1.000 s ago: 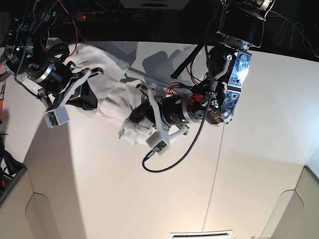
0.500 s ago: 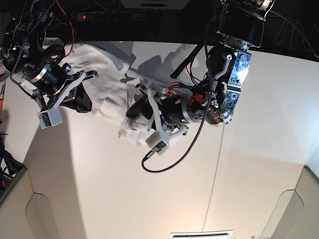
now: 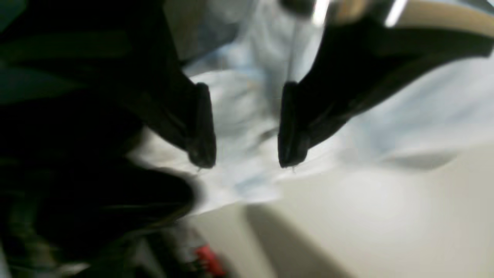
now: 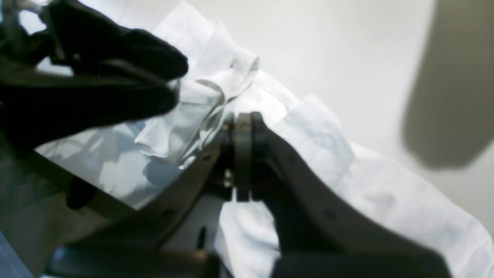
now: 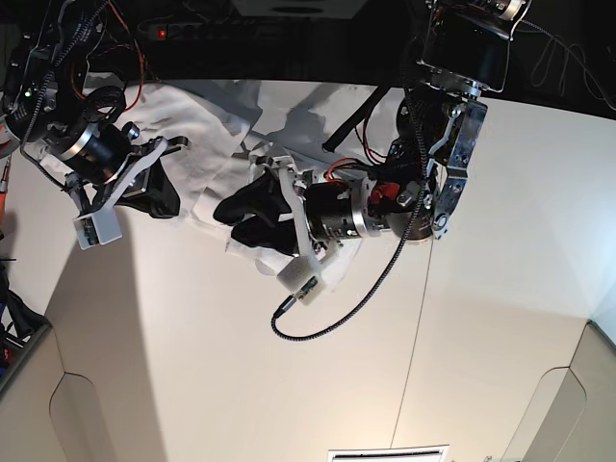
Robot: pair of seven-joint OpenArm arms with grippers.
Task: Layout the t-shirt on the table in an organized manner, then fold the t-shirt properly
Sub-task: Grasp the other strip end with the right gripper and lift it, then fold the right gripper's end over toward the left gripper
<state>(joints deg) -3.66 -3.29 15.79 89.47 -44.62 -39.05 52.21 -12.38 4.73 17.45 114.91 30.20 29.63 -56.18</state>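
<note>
The white t-shirt [image 5: 207,120] lies bunched and wrinkled at the far left of the table [image 5: 241,366]. My left gripper [image 5: 231,219] hovers over the shirt's near edge. In the left wrist view this gripper [image 3: 247,158] is open, blurred, with cloth [image 3: 247,116] below the gap and nothing between the fingers. My right gripper [image 5: 166,197] is above the shirt's near edge. In the right wrist view it [image 4: 240,123] is shut, with folds of the t-shirt [image 4: 316,154] below its pads. The left gripper's black fingers [image 4: 127,77] show at upper left there.
A black cable loop [image 5: 318,322] hangs from the left arm over the table. A thin dark seam [image 5: 419,318] crosses the tabletop. Wires and a power strip [image 5: 192,29] line the back edge. The near table corners are notched [image 5: 77,404].
My left gripper has opened and let go of the shirt, turning and shifting left over it. My right gripper has drawn a little to the left, still shut.
</note>
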